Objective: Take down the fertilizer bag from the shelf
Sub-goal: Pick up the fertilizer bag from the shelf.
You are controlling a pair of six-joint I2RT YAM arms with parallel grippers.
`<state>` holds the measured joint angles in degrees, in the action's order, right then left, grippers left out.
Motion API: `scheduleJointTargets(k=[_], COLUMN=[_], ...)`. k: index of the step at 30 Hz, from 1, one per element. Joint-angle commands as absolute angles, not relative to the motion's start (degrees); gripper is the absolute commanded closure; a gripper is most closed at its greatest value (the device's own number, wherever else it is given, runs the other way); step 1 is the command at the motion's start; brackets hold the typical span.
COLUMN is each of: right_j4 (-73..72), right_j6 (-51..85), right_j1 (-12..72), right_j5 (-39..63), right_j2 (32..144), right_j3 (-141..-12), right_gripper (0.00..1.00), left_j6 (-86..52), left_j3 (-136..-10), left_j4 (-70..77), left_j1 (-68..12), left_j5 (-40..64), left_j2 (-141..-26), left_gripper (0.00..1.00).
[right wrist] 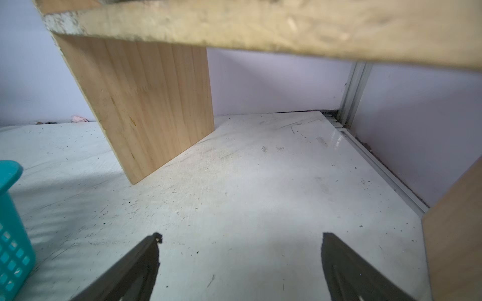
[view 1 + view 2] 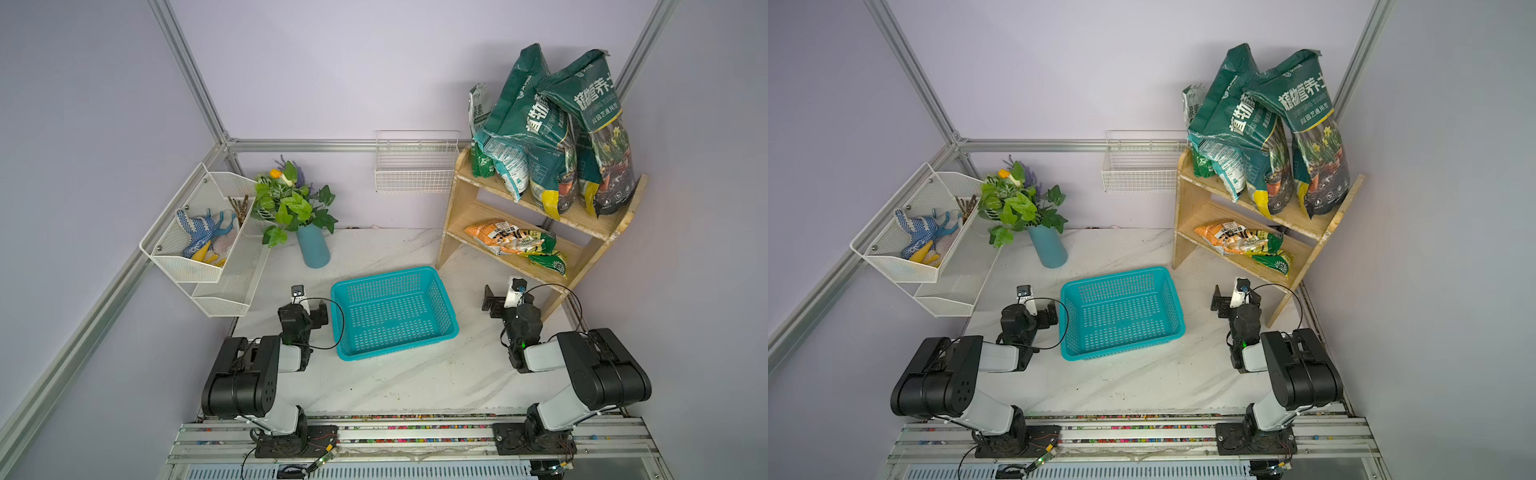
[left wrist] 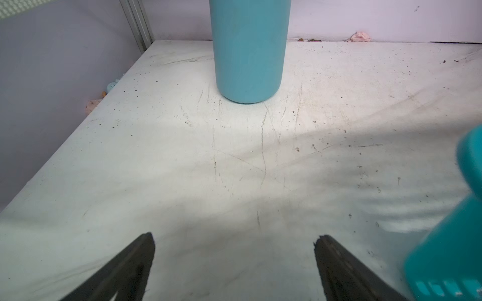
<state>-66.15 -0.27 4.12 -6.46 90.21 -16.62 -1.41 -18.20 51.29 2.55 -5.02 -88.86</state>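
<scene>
Top views: a pale marble-look table (image 2: 395, 382), a raw wooden shelf (image 2: 454, 220) in its far right corner, and two arms resting low.
Glossy green soil bags (image 2: 532, 137) stand crumpled on the upper tier. The fertilizer bag (image 2: 511, 241), a crinkled orange-and-green pouch, lies flat on the lower tier, its print too small to read. A perforated teal plastic basket (image 2: 442, 305) sits mid-table. The left gripper (image 3: 234, 237) and right gripper (image 1: 241, 235) both gape, nothing between their fingers. The right wrist view shows the shelf's plank underside and side panels.

I count one teal basket (image 2: 441, 300), one wooden shelf (image 2: 451, 232), one blue vase (image 2: 313, 249), one wire wall basket (image 2: 415, 174), one mesh rack (image 2: 187, 266), one orange bag (image 2: 492, 236), several green bags (image 2: 517, 124)
</scene>
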Motion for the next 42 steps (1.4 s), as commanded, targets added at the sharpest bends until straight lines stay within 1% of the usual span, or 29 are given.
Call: scheduleJointTargets(k=[1, 33, 34, 36, 38, 39, 40, 42], right_j4=[-66.7, -67.18, -66.8, -57.76, -48.21, -46.1, -46.1, -44.68], right_j6=[0.0, -0.21, -0.93, -2.55, -3.45, -3.25, -2.88, -2.26], right_j1=[3.88, 3.94, 4.17, 5.75, 6.61, 7.25, 8.04, 10.19], right_j5=[-5.97, -5.68, -5.45, -6.32, -5.68, -5.83, -5.87, -5.79], right_j2=[89.89, 89.8, 88.93, 82.95, 77.08, 74.12, 71.39, 64.83], right_j3=[-16.79, -16.55, -16.56, -18.54, -20.9, -20.82, -19.78, -17.67], right_gripper=[0.0, 0.0, 0.0, 0.0, 0.0, 0.0, 0.0, 0.0], left_j6=[-0.88, -0.79, -0.71, 1.29, 1.74, 0.83, -1.24, -3.73], left_j3=[-22.24, -22.32, -22.24, -22.79, -27.21, -30.72, -34.48, -38.13], left_j4=[51.33, 51.33, 51.41, 51.13, 39.56, 31.72, 22.87, 14.13], left_j1=[2.33, 2.28, 2.2, 1.75, 0.59, 0.15, 0.09, 0.09], left_j5=[-5.87, -5.98, -5.93, -3.4, -5.07, -7.78, -10.5, -13.19], left_j2=[-88.95, -88.95, -88.86, -87.84, -83.13, -81.51, -77.55, -75.06], left_gripper=[0.0, 0.01, 0.0, 0.0, 0.0, 0.0, 0.0, 0.01])
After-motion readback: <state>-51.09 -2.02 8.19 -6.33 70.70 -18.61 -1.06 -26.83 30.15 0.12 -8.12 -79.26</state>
